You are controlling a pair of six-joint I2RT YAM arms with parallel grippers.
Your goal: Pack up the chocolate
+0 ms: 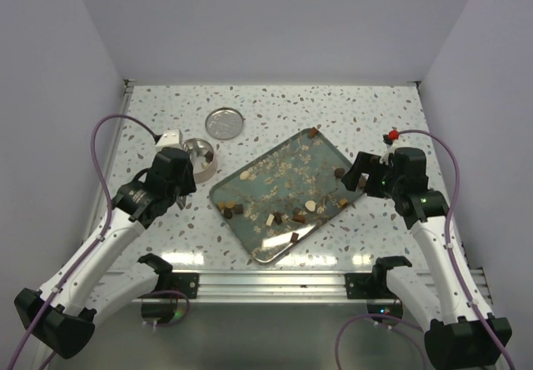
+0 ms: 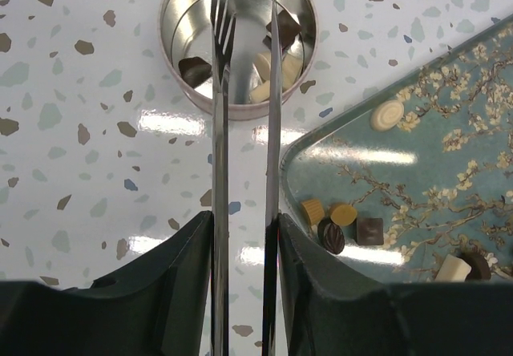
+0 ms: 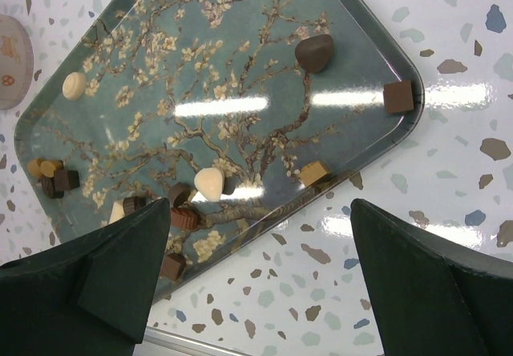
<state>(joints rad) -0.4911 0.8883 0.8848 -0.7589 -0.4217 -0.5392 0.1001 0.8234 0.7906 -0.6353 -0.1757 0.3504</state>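
Observation:
Several chocolate pieces [image 1: 293, 215], dark, tan and cream, lie scattered on a teal blossom-pattern tray [image 1: 291, 174]. My left gripper [image 1: 186, 177] is shut on thin metal tweezers [image 2: 220, 131]. Their tips are slightly apart and hang empty over a small round tin [image 2: 184, 19], which holds a dark piece [image 2: 195, 70] and a few others. My right gripper [image 3: 260, 205] is open and empty above the tray's near right rim [image 3: 353, 159]. A tan piece [image 3: 314, 172] and a cream heart [image 3: 209, 184] lie just ahead of it.
The tin's round lid [image 1: 225, 123] lies behind the tin on the speckled table. One brown square [image 3: 398, 97] sits on the tray's right corner rim. White walls enclose the table.

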